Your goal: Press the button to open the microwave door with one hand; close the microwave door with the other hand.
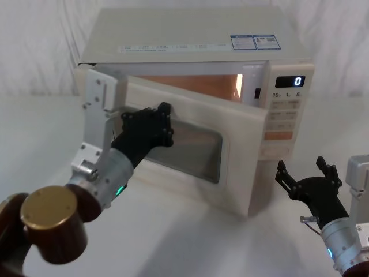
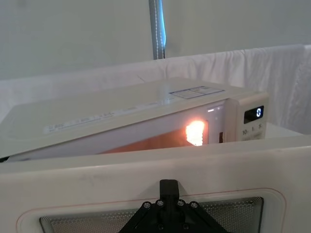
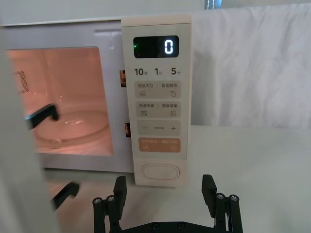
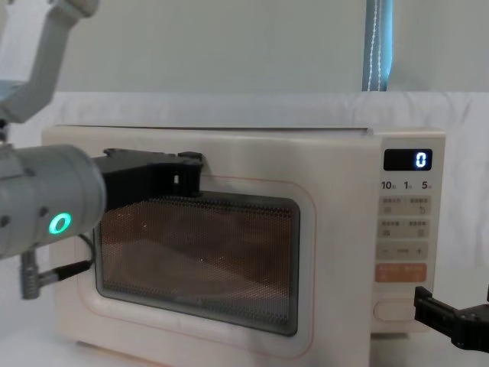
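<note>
A: One door (image 1: 190, 144), ajar, hinged left, free edge swung near on the microwave (image 1: 196, 40).
B: Left gripper (image 1: 151, 124) flat against its window, grip unclear; push far. Right gripper (image 1: 307, 180) spread, idle near the button (image 3: 161, 171).

A: The head view looks down from above on the microwave (image 1: 190, 86), whose top fills the upper frame. The chest view sits low and faces its front squarely.

B: And the wrists?

A: Both are close. The left looks across the microwave door (image 2: 97, 184); the right faces the digital display (image 3: 156, 47), shared with the chest view.
</note>
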